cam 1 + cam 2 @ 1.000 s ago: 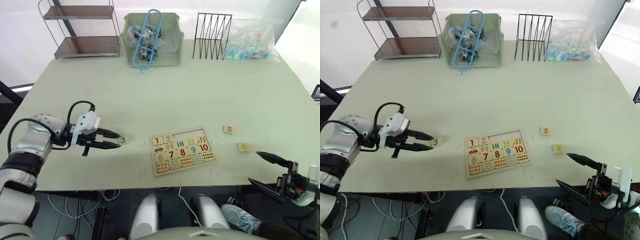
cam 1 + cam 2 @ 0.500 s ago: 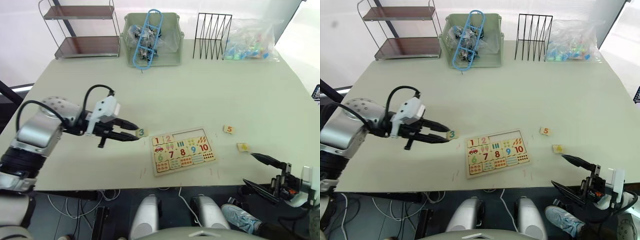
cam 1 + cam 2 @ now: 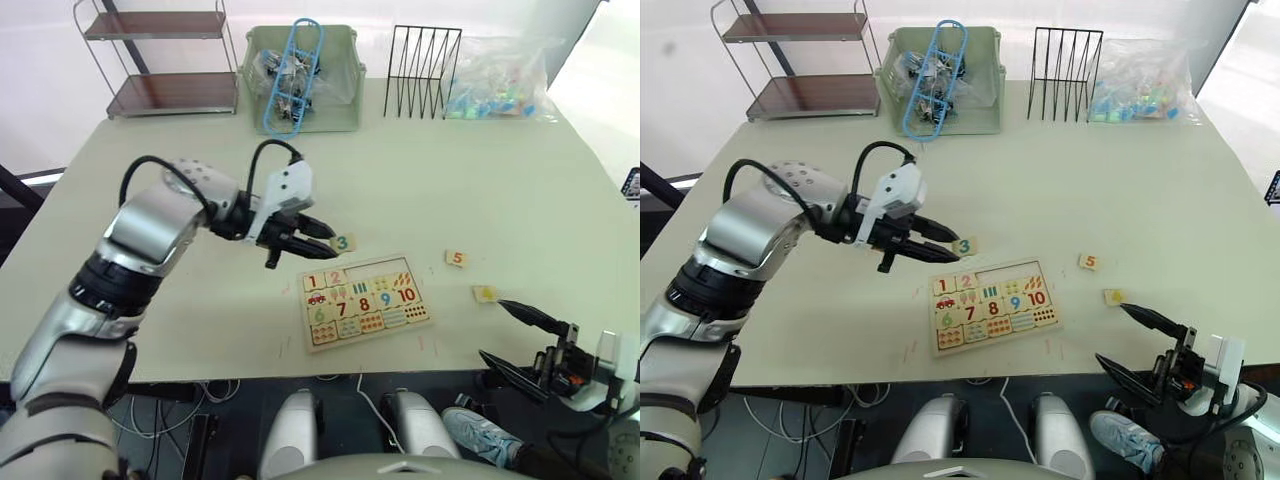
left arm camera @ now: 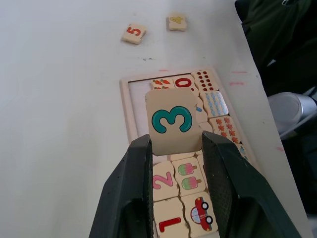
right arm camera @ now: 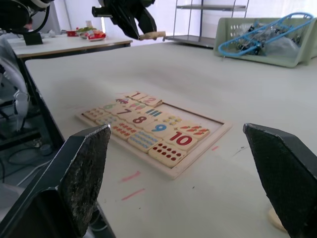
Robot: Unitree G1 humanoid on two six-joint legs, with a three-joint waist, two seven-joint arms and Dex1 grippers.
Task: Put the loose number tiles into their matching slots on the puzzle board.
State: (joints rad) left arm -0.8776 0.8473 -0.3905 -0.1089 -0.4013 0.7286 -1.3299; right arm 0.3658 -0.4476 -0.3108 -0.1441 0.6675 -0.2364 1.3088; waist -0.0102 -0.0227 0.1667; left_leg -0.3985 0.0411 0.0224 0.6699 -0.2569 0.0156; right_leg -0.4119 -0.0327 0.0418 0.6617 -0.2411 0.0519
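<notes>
Now that the 3 tile [image 3: 343, 242] has been carried from the table's left over to the puzzle board [image 3: 366, 300] (pinched in the left gripper [image 3: 326, 236]), slotting beside 2 is probably next.

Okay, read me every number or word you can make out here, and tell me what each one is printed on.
"3": tile held in the left gripper.
"1", "2": tiles seated in the puzzle board top row.
"6", "7", "8", "9", "10": the board's number row.
"5": loose tile on the table.
Loose tile beyond it: yellow mark, too small to read.
No words or brands readable.
</notes>
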